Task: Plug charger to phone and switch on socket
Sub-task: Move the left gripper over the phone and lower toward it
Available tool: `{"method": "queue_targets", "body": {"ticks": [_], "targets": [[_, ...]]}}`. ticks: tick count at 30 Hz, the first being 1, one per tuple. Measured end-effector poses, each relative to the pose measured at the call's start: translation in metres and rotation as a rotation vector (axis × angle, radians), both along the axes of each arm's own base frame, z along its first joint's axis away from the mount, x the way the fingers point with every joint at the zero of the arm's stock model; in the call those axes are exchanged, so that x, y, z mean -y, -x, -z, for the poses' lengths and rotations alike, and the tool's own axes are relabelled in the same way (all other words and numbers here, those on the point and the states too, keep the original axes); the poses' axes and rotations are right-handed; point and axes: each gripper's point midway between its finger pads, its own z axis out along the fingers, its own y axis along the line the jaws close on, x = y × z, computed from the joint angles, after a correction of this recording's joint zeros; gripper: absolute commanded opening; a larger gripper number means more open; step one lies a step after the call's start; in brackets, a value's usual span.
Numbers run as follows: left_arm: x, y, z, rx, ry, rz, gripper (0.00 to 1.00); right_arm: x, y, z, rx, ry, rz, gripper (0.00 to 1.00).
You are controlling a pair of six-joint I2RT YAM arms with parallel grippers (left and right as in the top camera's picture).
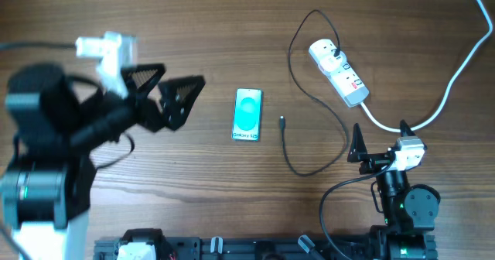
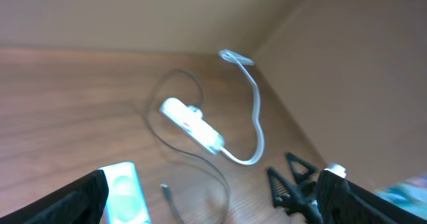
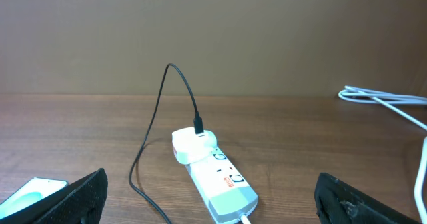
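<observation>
The phone (image 1: 247,114) lies flat at the table's middle with its turquoise screen up; it also shows in the left wrist view (image 2: 124,191) and the right wrist view (image 3: 27,194). The charger's thin black cable (image 1: 321,105) runs from a white adapter on the socket (image 1: 340,73) in a loop, and its small plug (image 1: 282,122) lies loose just right of the phone. My left gripper (image 1: 182,76) is open and empty, left of the phone. My right gripper (image 1: 380,135) is open and empty, near the socket's cord end. The socket also shows in both wrist views (image 2: 193,124) (image 3: 217,177).
The socket's thick white cord (image 1: 456,66) curves off to the far right corner and also shows in the right wrist view (image 3: 380,97). The arm bases stand along the table's front edge (image 1: 232,248).
</observation>
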Motion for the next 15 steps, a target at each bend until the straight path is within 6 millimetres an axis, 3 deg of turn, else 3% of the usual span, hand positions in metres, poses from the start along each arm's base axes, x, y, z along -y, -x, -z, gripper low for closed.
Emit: {"method": "queue_targets", "body": {"ticks": [4, 7, 11, 15], "targets": [[0.011, -0.018, 0.023, -0.189, 0.094, 0.033, 1.00, 0.000, 0.000, 0.000, 0.000, 0.000, 0.000, 1.00], [0.026, -0.023, 0.055, -0.346, 0.065, 0.011, 0.99, 0.000, 0.000, 0.000, 0.000, 0.000, 0.000, 1.00], [0.053, -0.030, 0.107, -0.518, -0.110, -0.061, 0.99, 0.000, 0.000, 0.000, 0.000, 0.000, 0.000, 1.00], [0.065, -0.044, 0.149, -0.636, -0.347, -0.138, 1.00, 0.000, 0.000, 0.000, 0.000, 0.000, 0.000, 1.00]]}}
